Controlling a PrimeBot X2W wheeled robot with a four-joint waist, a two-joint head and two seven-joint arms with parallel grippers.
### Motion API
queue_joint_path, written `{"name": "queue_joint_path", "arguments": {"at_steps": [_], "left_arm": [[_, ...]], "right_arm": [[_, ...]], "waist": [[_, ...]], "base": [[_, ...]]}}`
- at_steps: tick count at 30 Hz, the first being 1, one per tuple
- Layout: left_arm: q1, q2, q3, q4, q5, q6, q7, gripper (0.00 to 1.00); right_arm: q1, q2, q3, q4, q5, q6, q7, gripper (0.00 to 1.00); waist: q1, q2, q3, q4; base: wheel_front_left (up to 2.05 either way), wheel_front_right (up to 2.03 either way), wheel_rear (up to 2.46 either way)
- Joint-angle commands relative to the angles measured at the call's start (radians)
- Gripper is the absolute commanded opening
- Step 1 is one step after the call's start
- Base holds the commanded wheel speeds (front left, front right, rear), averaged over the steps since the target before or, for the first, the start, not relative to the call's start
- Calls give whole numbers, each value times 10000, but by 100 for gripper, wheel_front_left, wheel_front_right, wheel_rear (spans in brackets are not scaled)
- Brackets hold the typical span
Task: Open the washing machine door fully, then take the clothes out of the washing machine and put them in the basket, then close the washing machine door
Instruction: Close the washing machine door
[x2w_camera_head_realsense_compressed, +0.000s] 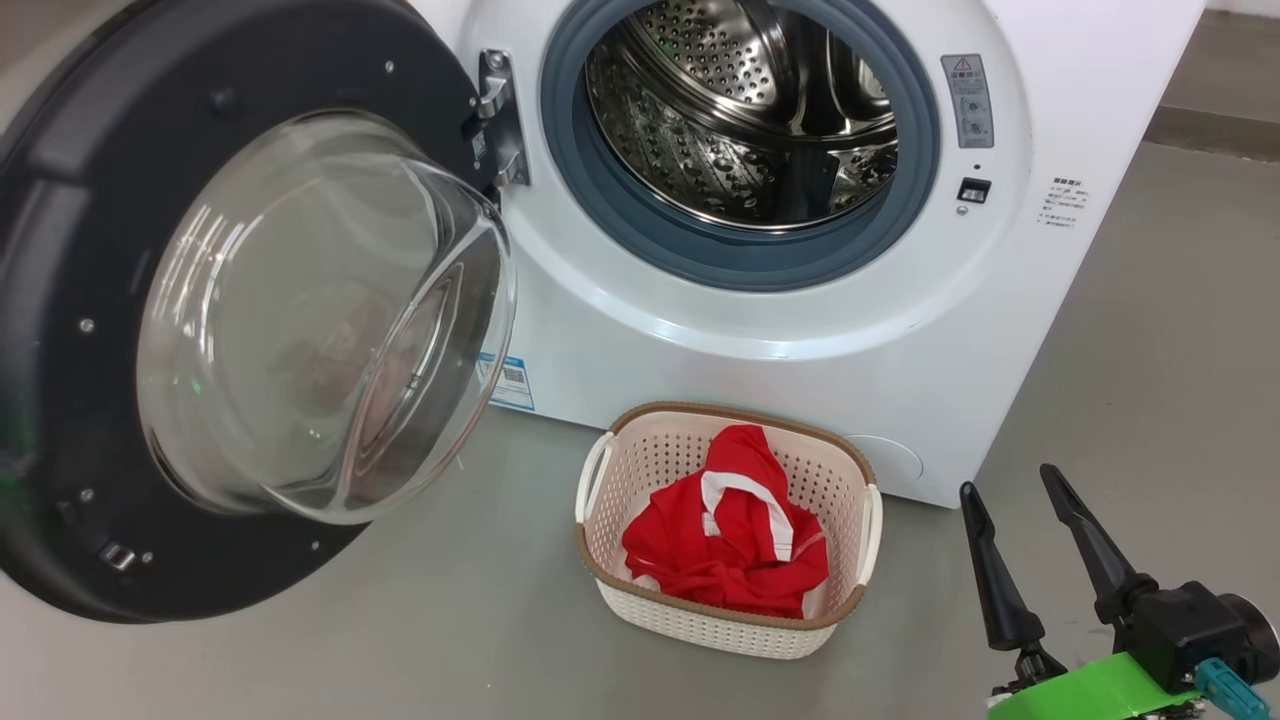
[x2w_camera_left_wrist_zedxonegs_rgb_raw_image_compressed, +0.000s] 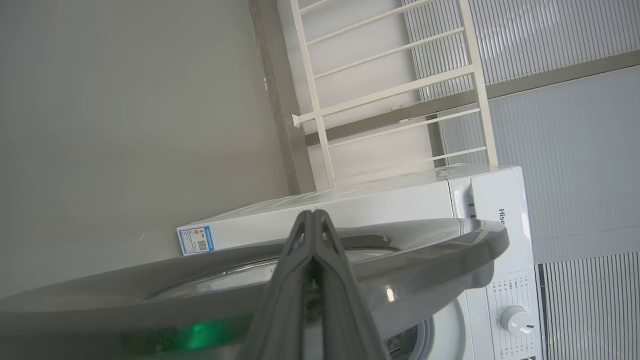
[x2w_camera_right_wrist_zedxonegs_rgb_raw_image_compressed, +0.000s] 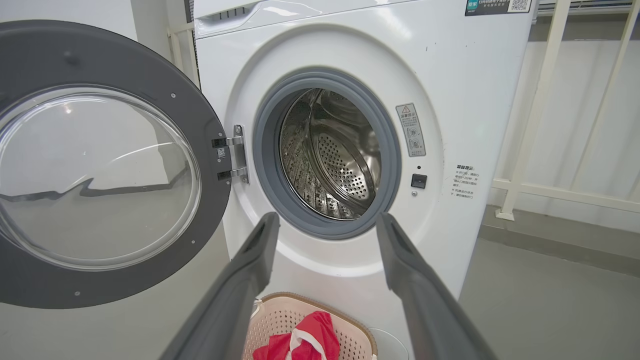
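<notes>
The washing machine stands with its steel drum bare. Its round black door is swung wide open to the left, glass bowl facing me. On the floor in front sits the cream basket, with the red clothes bunched inside. My right gripper hangs open and holds nothing, to the right of the basket; in the right wrist view its fingers frame the drum above the basket. My left gripper is shut and holds nothing, close against the door's outer side; whether it touches is unclear.
A white railing stands right of the machine against the wall. Grey floor spreads around the basket and to the right. The open door takes up the space on the left. The control knob sits on the machine's front panel.
</notes>
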Motion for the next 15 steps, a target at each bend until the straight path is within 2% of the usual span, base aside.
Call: {"name": "queue_joint_path", "arguments": {"at_steps": [1,8,15], "left_arm": [[-145,237,31,-245,-143,-168,268,0],[53,-429,-266,-884,-349,-505,839,0],[575,-1203,-491,-1912,-507,-449,1267,0]], "right_arm": [[-119,-137,191,-301,-4,63,-63,100],[-170,-137,107,-338,122,63,-63,100],[-288,-137,113,-328,249,63,-63,100]], "waist": [[0,0,28,31],[0,0,130,198],[0,0,177,293]], "base": [[0,0,0],[0,0,0],[0,0,0]]}}
